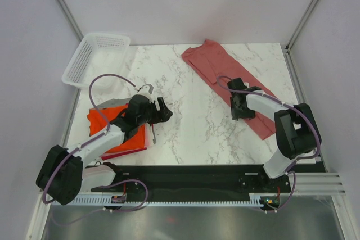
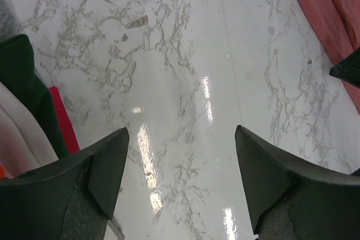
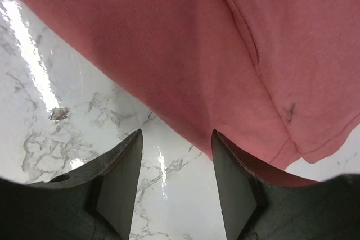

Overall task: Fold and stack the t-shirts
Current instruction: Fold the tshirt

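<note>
A dusty pinkish-red t-shirt (image 1: 225, 71) lies folded into a long strip, running from the back centre to the right side of the marble table. It fills the top of the right wrist view (image 3: 197, 43). My right gripper (image 1: 241, 108) is open and empty, hovering at the strip's left edge (image 3: 177, 155). A stack of folded t-shirts lies at the left, with the bright orange-red one (image 1: 101, 122) on top and grey (image 1: 109, 103) showing behind. My left gripper (image 1: 163, 111) is open and empty over bare marble (image 2: 180, 155), just right of the stack.
A white mesh basket (image 1: 95, 60) stands at the back left. White walls enclose the table on three sides. A black rail (image 1: 202, 181) with the arm bases runs along the near edge. Bare marble (image 1: 191, 122) lies between the two grippers.
</note>
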Robot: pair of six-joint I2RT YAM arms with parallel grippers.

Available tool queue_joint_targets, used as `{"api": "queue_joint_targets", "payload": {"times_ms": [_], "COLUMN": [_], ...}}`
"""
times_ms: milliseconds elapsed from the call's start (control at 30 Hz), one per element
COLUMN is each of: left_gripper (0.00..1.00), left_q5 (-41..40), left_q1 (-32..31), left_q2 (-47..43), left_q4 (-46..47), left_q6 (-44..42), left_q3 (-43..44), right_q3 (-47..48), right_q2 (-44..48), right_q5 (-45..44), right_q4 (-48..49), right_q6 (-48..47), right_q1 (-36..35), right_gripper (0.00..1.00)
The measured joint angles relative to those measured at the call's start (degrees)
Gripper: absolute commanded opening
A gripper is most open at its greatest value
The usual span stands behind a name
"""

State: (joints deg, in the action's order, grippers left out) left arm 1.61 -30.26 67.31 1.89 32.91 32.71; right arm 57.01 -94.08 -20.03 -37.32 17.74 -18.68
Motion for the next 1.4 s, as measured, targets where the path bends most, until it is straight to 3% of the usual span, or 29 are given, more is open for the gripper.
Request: {"api": "queue_joint_targets", "payload": {"times_ms": [800,900,933,1233,1400], "left_gripper": [0.83,0.83,0.83,0.83,0.84], "left_q5": [-0.02,-0.02,-0.02,-0.15,-1.73], "left_q1": [0.00,0.00,0.00,0.00,0.02], "left_q2": [1.33,1.42,1.44,1.55,1.55], "left_q4": [0.02,0.02,0.02,-0.02,-0.26], "left_q6": [-0.02,-0.02,-0.02,-0.02,-0.02], "left_q3": [0.00,0.00,0.00,0.00,0.00], "right_q3": [0.59,0.68,0.68,0.81,1.84], "right_q2": [-4.76,-5.22,-5.33,-5.29,-5.29], "right_q5": [-7.08,-7.76,-7.85,-6.64,-3.69], "right_q4": [0.09,0.07,0.04,-0.22,-0.35], "right_q6": [0.94,1.07,1.07,1.25,3.37], "right_q1": [-1.84,-1.84,-1.84,-5.01,-13.92], "right_gripper": [0.27,0.10,0.00,0.00,0.00]}}
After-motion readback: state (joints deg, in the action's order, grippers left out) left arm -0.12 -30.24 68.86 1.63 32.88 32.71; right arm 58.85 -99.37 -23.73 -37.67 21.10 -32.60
